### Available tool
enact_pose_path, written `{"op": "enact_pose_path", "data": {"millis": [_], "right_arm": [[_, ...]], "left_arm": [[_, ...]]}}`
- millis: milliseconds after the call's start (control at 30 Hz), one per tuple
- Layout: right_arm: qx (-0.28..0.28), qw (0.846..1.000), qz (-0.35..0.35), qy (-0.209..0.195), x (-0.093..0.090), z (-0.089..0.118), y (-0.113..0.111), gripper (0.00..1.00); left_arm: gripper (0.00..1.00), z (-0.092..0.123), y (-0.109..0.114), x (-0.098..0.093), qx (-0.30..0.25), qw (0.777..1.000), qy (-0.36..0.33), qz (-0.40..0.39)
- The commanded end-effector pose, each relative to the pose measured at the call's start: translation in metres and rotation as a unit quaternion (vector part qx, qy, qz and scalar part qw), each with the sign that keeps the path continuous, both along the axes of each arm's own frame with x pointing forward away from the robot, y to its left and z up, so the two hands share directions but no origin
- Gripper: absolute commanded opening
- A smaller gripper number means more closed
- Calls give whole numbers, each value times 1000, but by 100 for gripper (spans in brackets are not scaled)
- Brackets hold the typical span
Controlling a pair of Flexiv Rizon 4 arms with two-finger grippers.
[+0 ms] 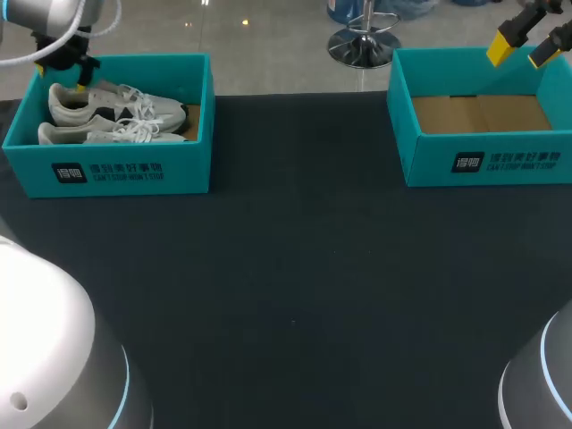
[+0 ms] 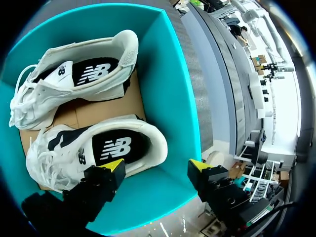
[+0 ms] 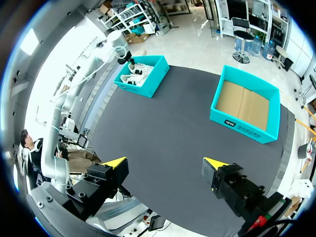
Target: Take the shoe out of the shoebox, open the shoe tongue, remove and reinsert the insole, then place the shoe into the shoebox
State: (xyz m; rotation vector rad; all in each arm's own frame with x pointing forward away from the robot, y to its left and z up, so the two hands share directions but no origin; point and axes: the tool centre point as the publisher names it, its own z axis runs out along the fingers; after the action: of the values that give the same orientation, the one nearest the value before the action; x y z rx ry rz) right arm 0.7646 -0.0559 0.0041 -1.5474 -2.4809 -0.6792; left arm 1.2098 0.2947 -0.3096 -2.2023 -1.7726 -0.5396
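Two white shoes (image 1: 112, 119) are lying side by side in the left box (image 1: 134, 170) at the far left of the worktop (image 1: 295, 286), and its near wall is hiding their soles. The left hand (image 2: 156, 165) is hovering open over that box's far-left corner. One finger is sitting inside by the far shoe's (image 2: 98, 148) heel and the other outside the wall; contact is hard to judge. The right hand (image 1: 523, 49), open and partly cut off, is hanging above the right box (image 1: 483, 161) at the far right.

this looks like a robotics lab to me: my left arm (image 1: 40, 16) and right arm (image 1: 559, 37) hang over a black-covered table (image 1: 295, 295), a left shoebox (image 1: 107, 172) and a right shoebox (image 1: 487, 165) staged at its far corners.
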Motion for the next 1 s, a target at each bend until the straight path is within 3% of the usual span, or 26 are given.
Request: {"op": "enact_pose_path", "data": {"millis": [33,233,467,1000], "right_arm": [[-1,1000,0,2,1,1,0,100],[-1,1000,0,2,1,1,0,100],[-1,1000,0,2,1,1,0,100],[-1,1000,0,2,1,1,0,100]], "left_arm": [[100,49,-14,-39,-11,1000,-15,-4],[100,93,-27,-76,-58,998,-7,17],[100,123,-33,-115,-108,993,16,40],[100,123,-33,-115,-108,993,16,40]]}}
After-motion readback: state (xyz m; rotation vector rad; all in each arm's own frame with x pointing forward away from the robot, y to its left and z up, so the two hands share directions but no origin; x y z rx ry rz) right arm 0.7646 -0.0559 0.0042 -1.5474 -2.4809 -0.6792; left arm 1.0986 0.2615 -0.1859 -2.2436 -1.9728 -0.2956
